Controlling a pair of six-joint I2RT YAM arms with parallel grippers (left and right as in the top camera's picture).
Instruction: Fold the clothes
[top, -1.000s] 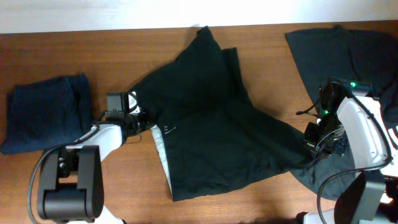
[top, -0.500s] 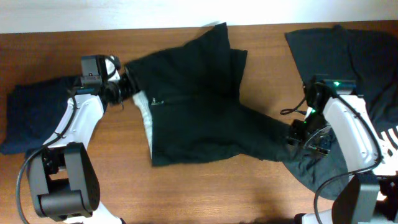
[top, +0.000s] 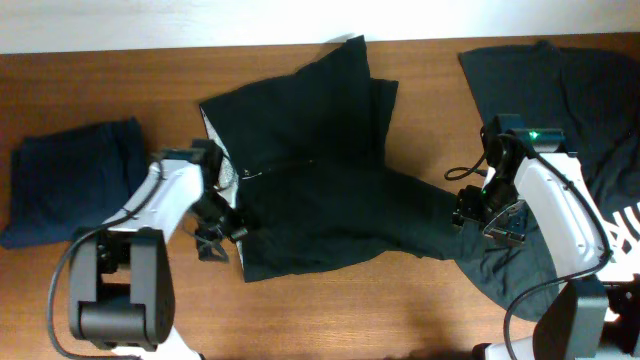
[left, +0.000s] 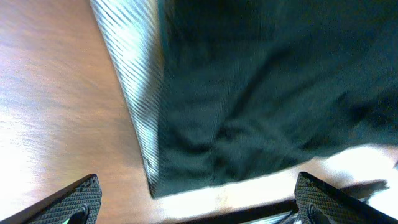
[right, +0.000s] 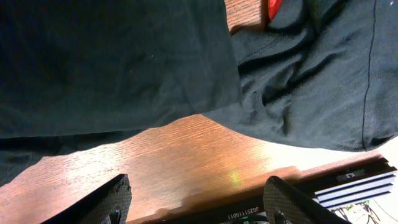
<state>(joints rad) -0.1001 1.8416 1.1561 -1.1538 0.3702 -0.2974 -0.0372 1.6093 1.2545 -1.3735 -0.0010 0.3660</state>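
Observation:
A large black garment (top: 320, 170) lies spread across the middle of the table, with a pale lining strip (top: 222, 165) along its left edge. My left gripper (top: 215, 238) hangs open beside the garment's front left corner, holding nothing. In the left wrist view the black cloth (left: 261, 93) and its striped pale lining (left: 134, 81) lie ahead of the wide-apart fingertips (left: 74, 199). My right gripper (top: 478, 215) is open over the garment's right end. In the right wrist view its fingers (right: 112, 199) stand over bare wood, with black cloth (right: 112, 62) just beyond.
A folded navy garment (top: 70, 190) rests at the left edge. More black clothes (top: 570, 90) are heaped at the right, one with white stripes (top: 625, 225). A small red thing (right: 277, 7) shows between the cloths in the right wrist view. The table's front edge is close under both grippers.
Both grippers have opened and let go of the black garment. The left arm moved from the garment's left edge to its front left corner. The garment now lies still.

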